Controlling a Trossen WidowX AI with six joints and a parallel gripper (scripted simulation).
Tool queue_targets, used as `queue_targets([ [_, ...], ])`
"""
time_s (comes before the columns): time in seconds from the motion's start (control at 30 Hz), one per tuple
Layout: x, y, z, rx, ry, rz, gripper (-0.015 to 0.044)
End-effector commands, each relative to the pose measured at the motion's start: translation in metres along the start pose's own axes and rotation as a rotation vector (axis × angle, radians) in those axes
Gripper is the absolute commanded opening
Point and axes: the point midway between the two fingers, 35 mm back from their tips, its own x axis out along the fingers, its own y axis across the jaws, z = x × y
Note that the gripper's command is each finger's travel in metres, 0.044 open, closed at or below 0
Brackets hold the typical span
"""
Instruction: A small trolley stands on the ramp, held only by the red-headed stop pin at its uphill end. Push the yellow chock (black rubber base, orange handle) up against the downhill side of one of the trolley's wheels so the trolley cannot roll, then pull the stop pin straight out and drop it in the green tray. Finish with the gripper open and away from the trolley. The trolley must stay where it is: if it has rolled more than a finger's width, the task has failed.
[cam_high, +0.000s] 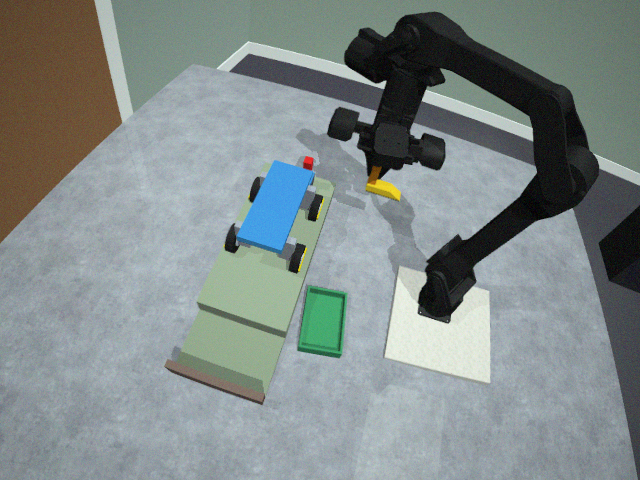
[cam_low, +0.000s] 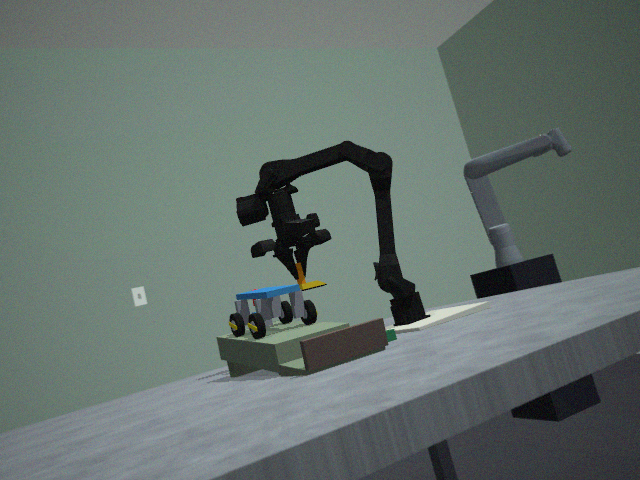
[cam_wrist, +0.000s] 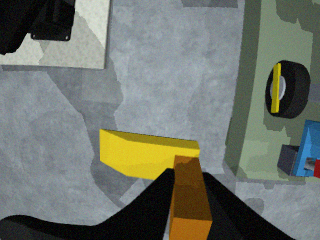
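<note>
From my station I make out a plain blue trolley deck (cam_high: 277, 205) (cam_low: 268, 291), black wheels (cam_high: 297, 257) (cam_low: 256, 326) (cam_wrist: 295, 90) with yellow bars, a red pin head (cam_high: 308, 162), yellow chock (cam_high: 383, 189) (cam_low: 313, 285) (cam_wrist: 145, 154) with orange handle (cam_high: 374, 175) (cam_low: 300, 273) (cam_wrist: 190, 200), pale-green ramp (cam_high: 248, 294) (cam_low: 248, 353) (cam_wrist: 255, 135), green tray (cam_high: 322, 352) (cam_low: 391, 334), black tool (cam_high: 376, 173) (cam_low: 300, 276) (cam_wrist: 189, 175) and mottled grey table (cam_high: 129, 310) (cam_low: 258, 439) (cam_wrist: 170, 65).
</note>
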Motion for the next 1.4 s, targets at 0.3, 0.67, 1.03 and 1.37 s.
queue_targets([
  [0.3, 0.003, -0.010, 0.044, 0.002, -0.002, -0.004, 0.0000],
  [0.67, 0.006, -0.018, 0.081, 0.002, -0.005, -0.004, 0.0000],
  [1.03, 0.007, -0.026, 0.118, 0.002, -0.009, -0.005, 0.0000],
  [1.37, 0.008, -0.031, 0.152, 0.003, -0.012, -0.006, 0.0000],
])
